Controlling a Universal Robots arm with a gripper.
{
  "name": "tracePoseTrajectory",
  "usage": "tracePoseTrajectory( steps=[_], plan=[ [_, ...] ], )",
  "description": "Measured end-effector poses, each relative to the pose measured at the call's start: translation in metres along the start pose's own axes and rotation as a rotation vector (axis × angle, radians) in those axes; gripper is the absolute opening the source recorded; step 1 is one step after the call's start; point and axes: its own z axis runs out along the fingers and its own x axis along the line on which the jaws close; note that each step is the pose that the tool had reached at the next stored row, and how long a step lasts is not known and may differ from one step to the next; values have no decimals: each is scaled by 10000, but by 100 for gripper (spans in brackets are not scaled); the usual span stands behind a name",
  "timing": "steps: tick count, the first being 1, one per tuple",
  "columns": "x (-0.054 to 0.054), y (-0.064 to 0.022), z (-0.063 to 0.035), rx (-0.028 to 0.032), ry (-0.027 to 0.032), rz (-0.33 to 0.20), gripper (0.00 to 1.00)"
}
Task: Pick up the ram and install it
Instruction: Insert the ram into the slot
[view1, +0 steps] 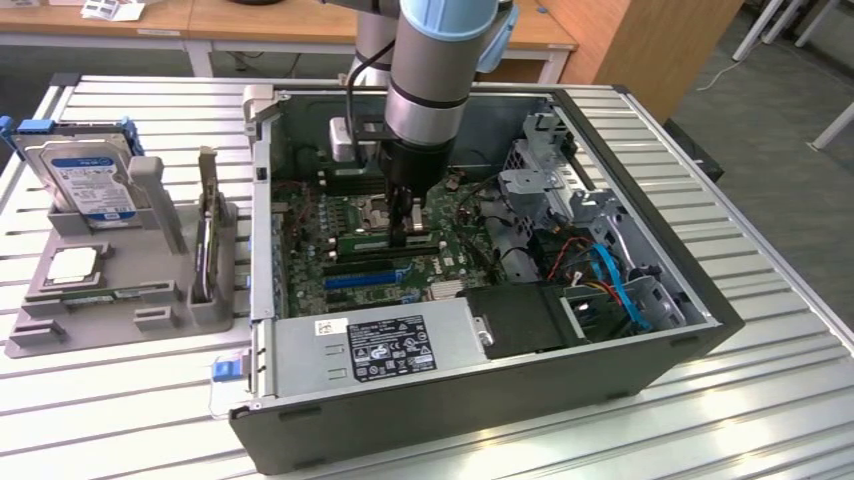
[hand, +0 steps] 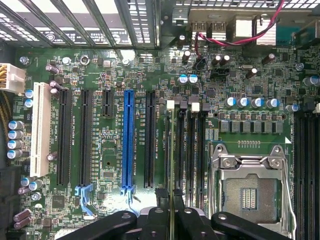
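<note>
My gripper (view1: 407, 228) reaches down into the open computer case (view1: 641, 375), over the motherboard (view1: 340, 275). In the wrist view the ram (hand: 171, 150) appears edge-on as a thin green line. It runs from between my dark fingers (hand: 161, 202) towards a white latch (hand: 171, 104). My gripper (hand: 171, 202) is shut on the ram. The stick lines up with the memory slot nearest the black expansion slots, beside the CPU socket (hand: 247, 192). I cannot tell whether it touches the slot.
A grey parts holder (view1: 40, 335) stands at the exterior view's left with a hard drive (view1: 87, 180) and a silver CPU chip (view1: 70, 262). The power supply (view1: 387, 345) fills the case's near side. A drive cage with blue cables (view1: 611, 275) sits at the right.
</note>
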Motion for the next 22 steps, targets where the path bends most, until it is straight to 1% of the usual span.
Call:
tracePoseTrajectory(
  steps=[22],
  plan=[
    [0,-2,31,0,1,0,14]
  ],
)
